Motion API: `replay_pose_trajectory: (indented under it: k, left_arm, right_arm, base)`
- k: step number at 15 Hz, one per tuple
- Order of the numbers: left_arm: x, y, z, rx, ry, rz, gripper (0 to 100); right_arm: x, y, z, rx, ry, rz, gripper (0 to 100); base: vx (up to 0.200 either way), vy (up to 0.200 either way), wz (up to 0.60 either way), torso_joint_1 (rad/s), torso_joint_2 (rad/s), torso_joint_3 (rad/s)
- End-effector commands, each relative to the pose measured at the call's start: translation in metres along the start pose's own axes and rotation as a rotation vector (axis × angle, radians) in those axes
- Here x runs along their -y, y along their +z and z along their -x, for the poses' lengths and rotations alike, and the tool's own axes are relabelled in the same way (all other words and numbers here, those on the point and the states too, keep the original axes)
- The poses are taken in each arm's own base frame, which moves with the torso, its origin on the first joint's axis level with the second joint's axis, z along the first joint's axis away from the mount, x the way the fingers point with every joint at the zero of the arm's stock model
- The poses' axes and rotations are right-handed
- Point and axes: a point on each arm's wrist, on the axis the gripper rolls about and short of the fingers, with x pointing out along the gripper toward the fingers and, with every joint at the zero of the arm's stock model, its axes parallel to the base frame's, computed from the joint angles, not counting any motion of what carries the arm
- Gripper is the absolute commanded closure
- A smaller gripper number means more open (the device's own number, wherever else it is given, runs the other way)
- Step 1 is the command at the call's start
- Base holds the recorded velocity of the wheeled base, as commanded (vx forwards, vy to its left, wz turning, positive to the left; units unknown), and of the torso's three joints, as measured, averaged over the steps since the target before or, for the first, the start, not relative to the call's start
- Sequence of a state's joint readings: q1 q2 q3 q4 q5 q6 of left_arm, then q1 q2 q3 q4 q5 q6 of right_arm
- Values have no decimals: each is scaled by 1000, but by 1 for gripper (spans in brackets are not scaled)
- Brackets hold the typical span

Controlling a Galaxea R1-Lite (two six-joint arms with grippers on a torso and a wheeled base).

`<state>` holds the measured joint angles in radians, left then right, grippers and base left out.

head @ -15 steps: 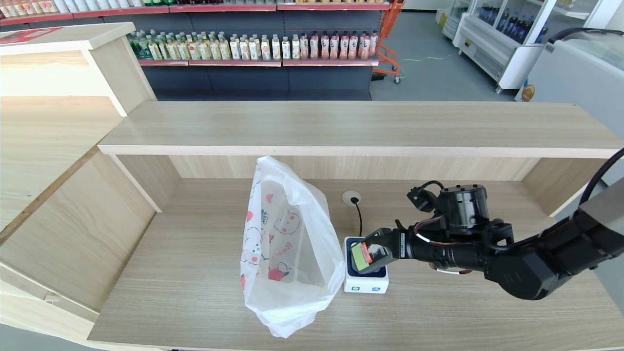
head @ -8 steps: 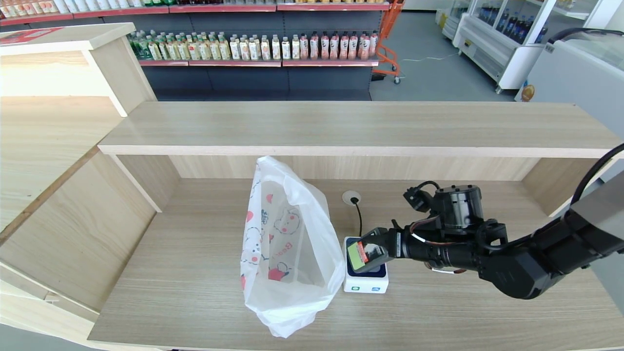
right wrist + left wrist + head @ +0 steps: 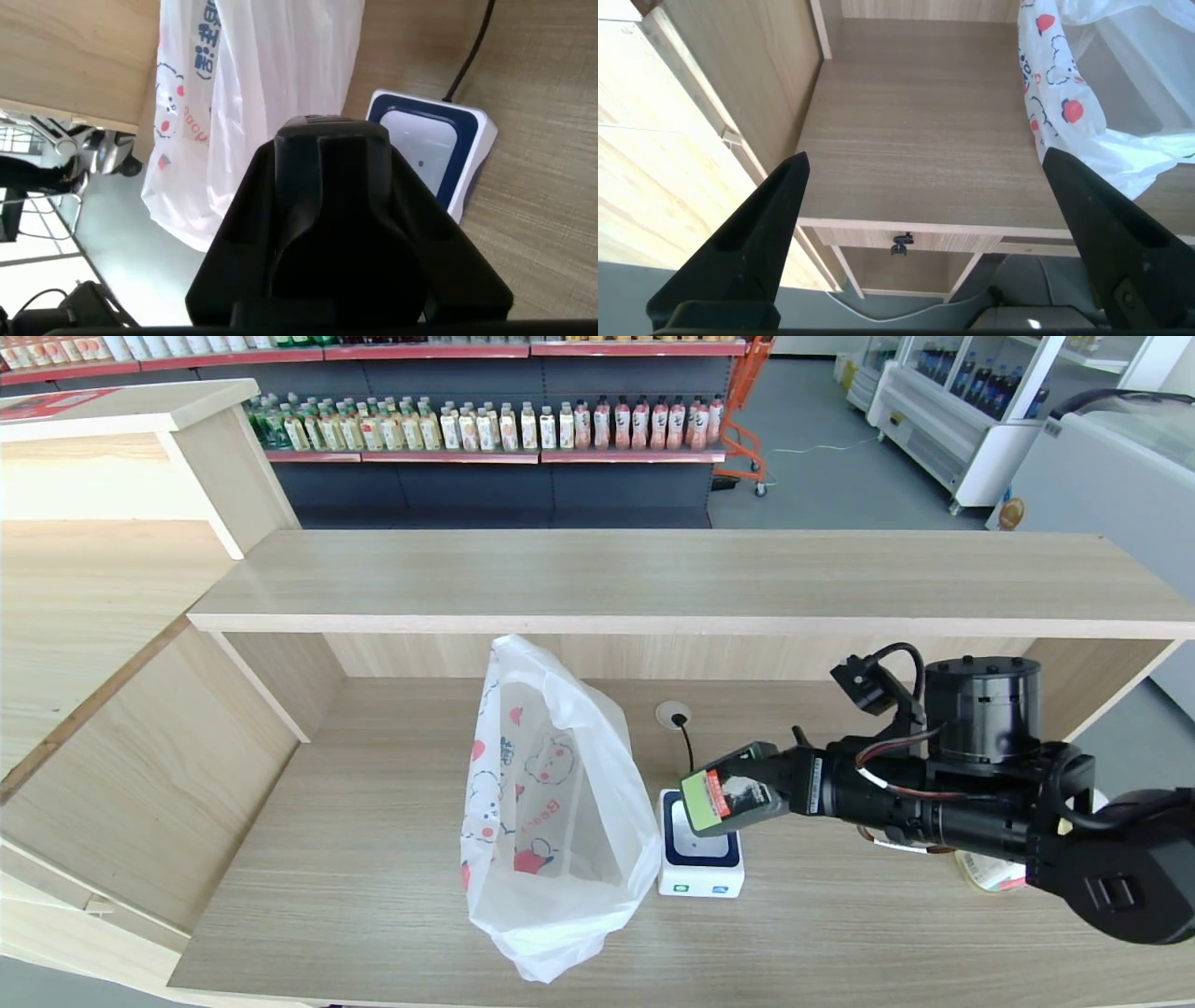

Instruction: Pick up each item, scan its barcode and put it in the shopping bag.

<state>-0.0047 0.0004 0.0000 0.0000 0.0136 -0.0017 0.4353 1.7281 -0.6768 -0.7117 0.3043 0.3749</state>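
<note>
My right gripper point(image 3: 747, 791) is pinched tight on a small green, red and white packet point(image 3: 709, 800), holding it just above the white scanner point(image 3: 702, 877) right of the shopping bag point(image 3: 551, 803) on the table point(image 3: 355, 896), while my left gripper point(image 3: 926, 168) is spread wide, touching nothing.

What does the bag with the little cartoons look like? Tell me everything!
The shopping bag is thin, see-through white plastic printed with cartoon animals and red shapes. It stands crumpled on the wooden counter, mouth gaping open, its lower end near the front edge. Its side sits right beside the white scanner box.
</note>
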Motion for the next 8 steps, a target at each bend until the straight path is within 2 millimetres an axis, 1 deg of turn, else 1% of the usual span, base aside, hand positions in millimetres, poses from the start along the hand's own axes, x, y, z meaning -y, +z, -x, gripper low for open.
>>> replay_pose_trajectory:
  k: [1, 4, 8]
  left_arm:
    - [0, 0, 0, 0, 0, -2, 0]
    - [0, 0, 0, 0, 0, -2, 0]
    - [0, 0, 0, 0, 0, 0, 0]
  right_arm:
    - [-8, 3, 22, 39, 15, 13, 100]
    - [-9, 1, 26, 35, 12, 15, 100]
    - [-9, 1, 26, 38, 14, 38, 100]
  base:
    - [0, 0, 0, 0, 0, 0]
    - [-200, 0, 0, 10, 2, 5]
    - [0, 0, 0, 0, 0, 0]
